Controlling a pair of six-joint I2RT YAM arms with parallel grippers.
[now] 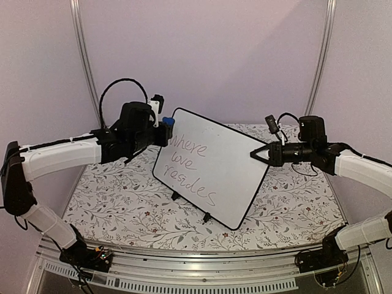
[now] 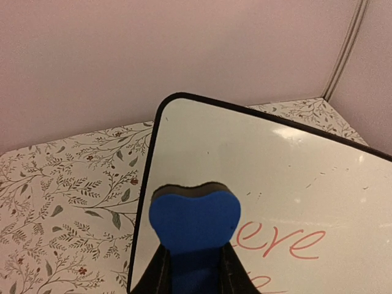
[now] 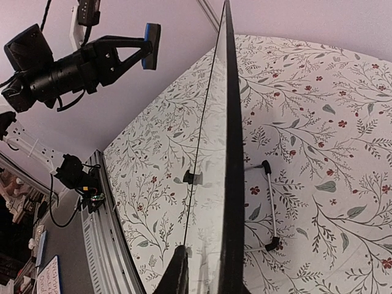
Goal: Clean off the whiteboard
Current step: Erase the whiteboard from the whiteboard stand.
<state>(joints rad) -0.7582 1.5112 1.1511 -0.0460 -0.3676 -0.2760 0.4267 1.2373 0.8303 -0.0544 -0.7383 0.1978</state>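
Note:
The whiteboard (image 1: 211, 165) stands tilted on its small black feet in the middle of the table, with red handwriting "where love resides" on its face. My left gripper (image 1: 165, 130) is shut on a blue eraser block (image 1: 168, 121) beside the board's top left corner. In the left wrist view the eraser (image 2: 195, 217) hangs over that corner of the board (image 2: 275, 153), just left of the writing. The right wrist view shows the eraser (image 3: 152, 44) a little off the board's face. My right gripper (image 1: 257, 153) is shut on the board's right edge (image 3: 233, 153).
A floral tablecloth (image 1: 110, 202) covers the table. A wire stand (image 3: 269, 208) props the board from behind. A metal rail (image 1: 184, 269) runs along the near edge. Pale walls enclose the back and sides.

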